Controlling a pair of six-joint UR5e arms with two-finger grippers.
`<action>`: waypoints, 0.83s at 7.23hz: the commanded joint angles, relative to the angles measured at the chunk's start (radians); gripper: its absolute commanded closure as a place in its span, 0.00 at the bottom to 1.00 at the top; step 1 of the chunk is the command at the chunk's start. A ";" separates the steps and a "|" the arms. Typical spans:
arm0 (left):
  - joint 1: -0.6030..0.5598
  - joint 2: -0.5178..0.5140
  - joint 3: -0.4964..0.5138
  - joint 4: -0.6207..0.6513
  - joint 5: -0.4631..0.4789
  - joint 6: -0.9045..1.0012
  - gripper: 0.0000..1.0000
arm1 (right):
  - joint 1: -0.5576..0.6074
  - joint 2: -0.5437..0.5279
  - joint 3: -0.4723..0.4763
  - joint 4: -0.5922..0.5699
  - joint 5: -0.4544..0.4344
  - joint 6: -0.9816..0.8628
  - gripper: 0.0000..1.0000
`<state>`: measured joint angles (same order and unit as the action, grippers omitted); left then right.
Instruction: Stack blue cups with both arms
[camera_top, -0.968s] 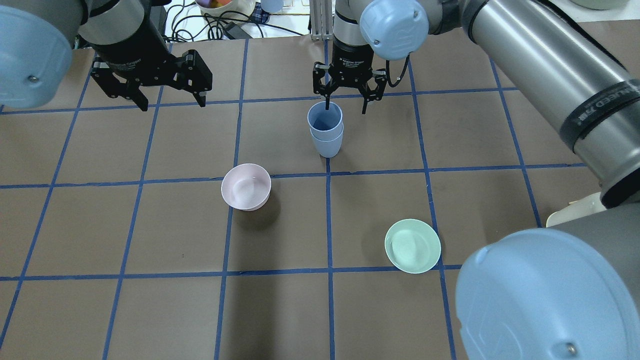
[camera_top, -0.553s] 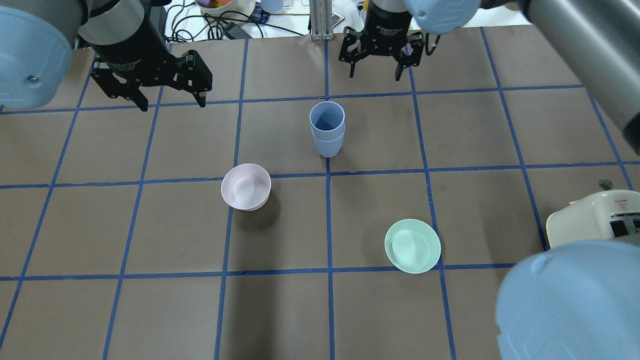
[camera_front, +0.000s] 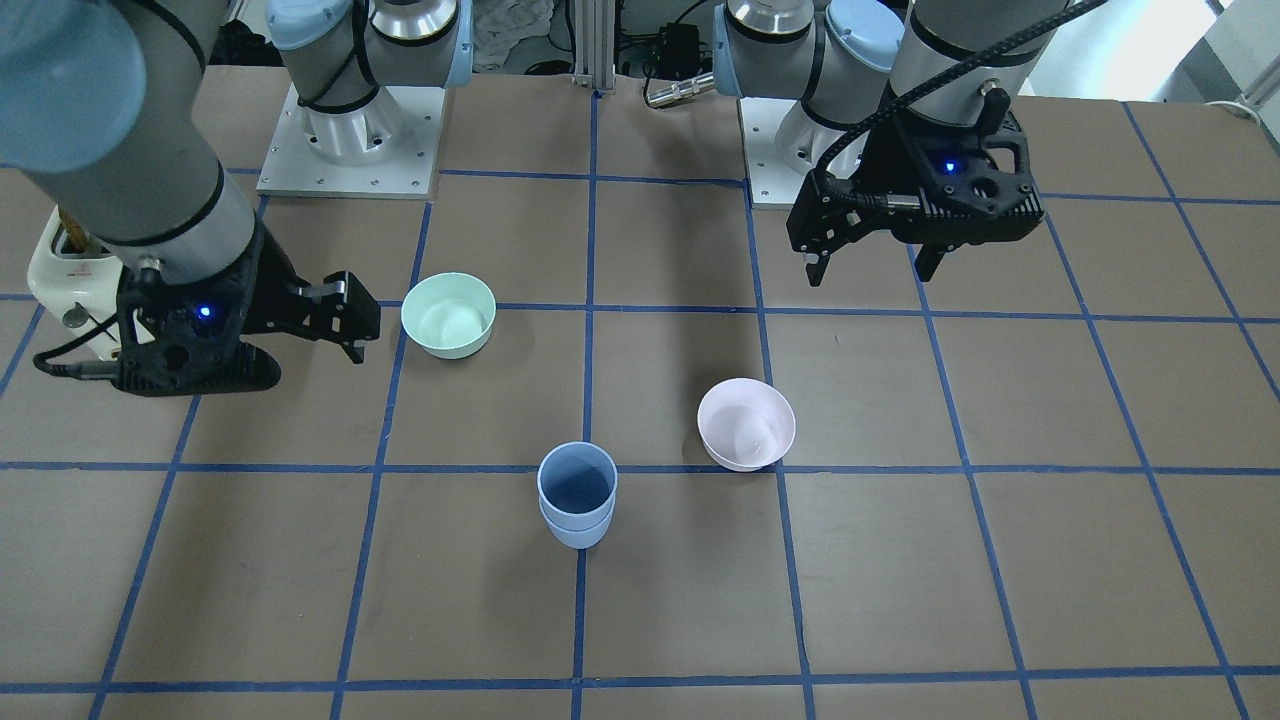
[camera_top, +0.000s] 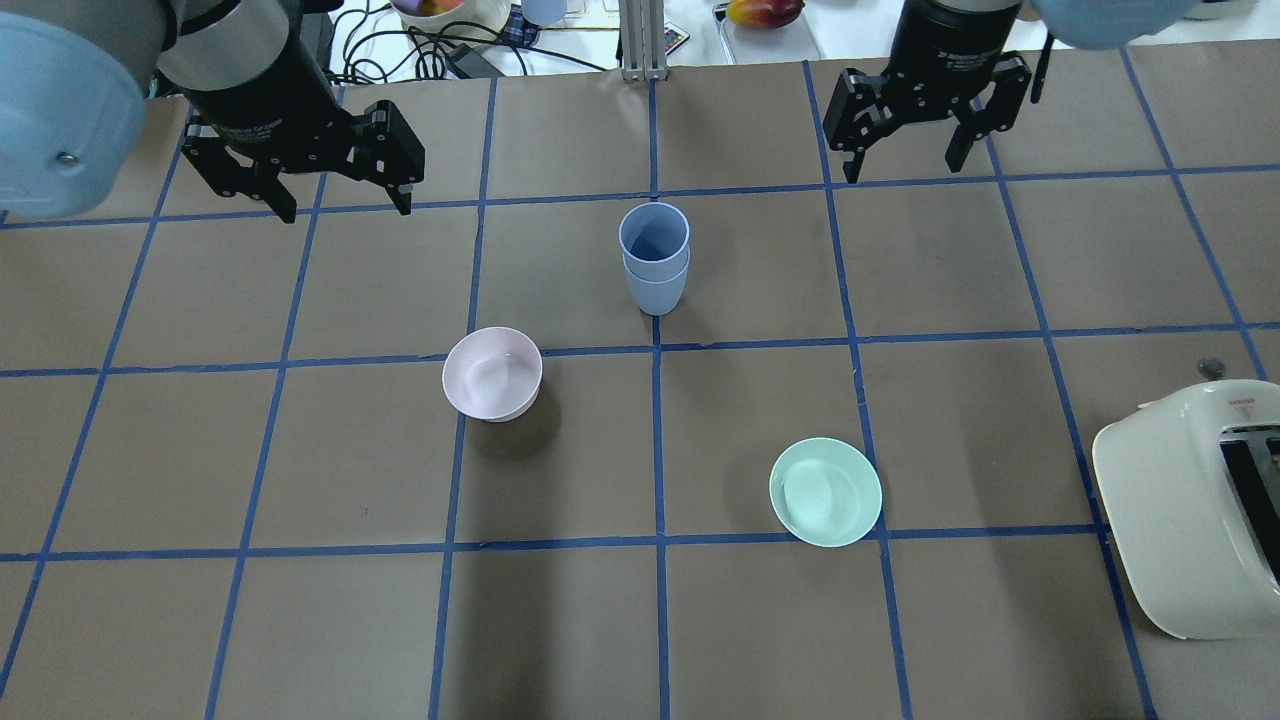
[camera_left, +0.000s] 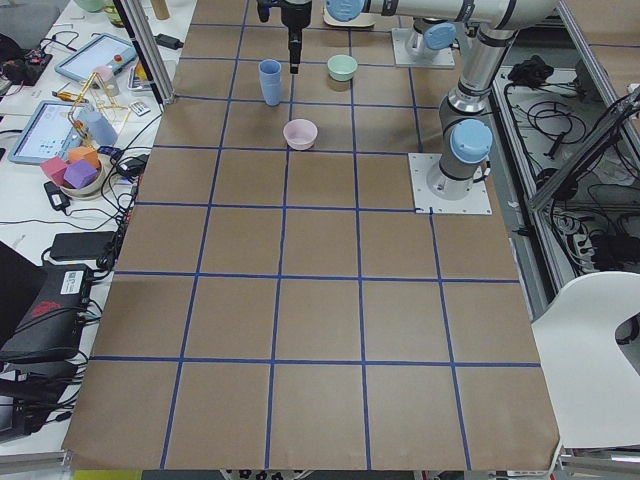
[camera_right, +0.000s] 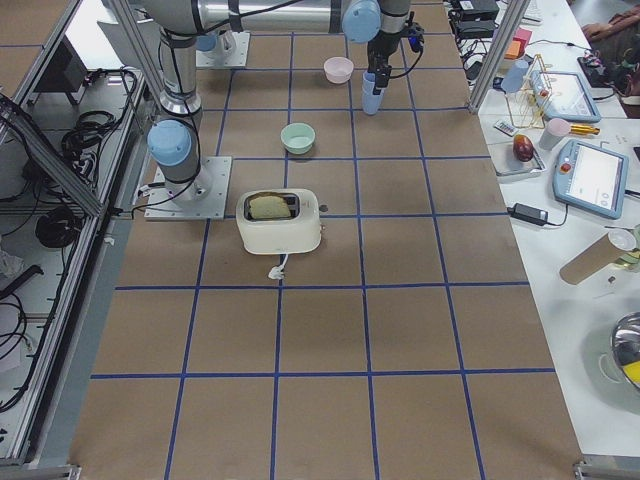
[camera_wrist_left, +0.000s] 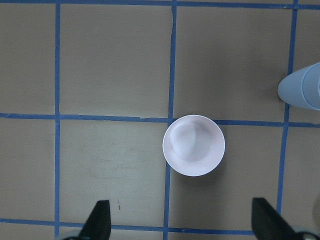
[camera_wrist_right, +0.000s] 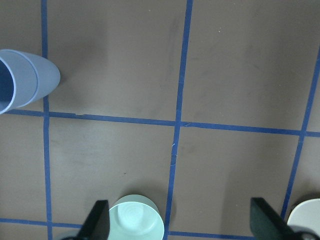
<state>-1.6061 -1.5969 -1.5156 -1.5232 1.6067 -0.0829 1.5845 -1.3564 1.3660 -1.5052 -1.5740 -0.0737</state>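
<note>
The two blue cups (camera_top: 654, 260) stand nested one in the other, upright, near the middle of the table; they also show in the front view (camera_front: 577, 495). My left gripper (camera_top: 346, 210) is open and empty, hovering over the far left of the table, well apart from the stack. My right gripper (camera_top: 903, 170) is open and empty, hovering to the far right of the stack. In the right wrist view the stack (camera_wrist_right: 25, 82) sits at the left edge. In the left wrist view one cup's side (camera_wrist_left: 302, 90) shows at the right edge.
A pale pink bowl (camera_top: 492, 373) stands left of and nearer than the stack. A mint-green bowl (camera_top: 825, 491) stands nearer on the right. A cream toaster (camera_top: 1190, 510) sits at the right edge. Clutter and cables lie beyond the far table edge.
My right gripper has pulled away from the rim of the stacked cups, moving far and to the right, staying open. The left gripper and the cups have not moved.
</note>
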 joint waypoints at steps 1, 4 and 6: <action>0.000 0.000 0.000 0.000 0.001 0.000 0.00 | -0.008 -0.087 0.038 0.064 -0.014 -0.003 0.00; -0.002 0.000 0.000 0.000 0.001 0.000 0.00 | 0.000 -0.170 0.041 0.112 -0.015 0.008 0.00; -0.001 0.000 0.000 0.000 0.001 0.000 0.00 | 0.002 -0.167 0.041 0.123 -0.006 0.008 0.00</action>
<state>-1.6071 -1.5969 -1.5156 -1.5232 1.6076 -0.0828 1.5853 -1.5210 1.4065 -1.3873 -1.5857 -0.0665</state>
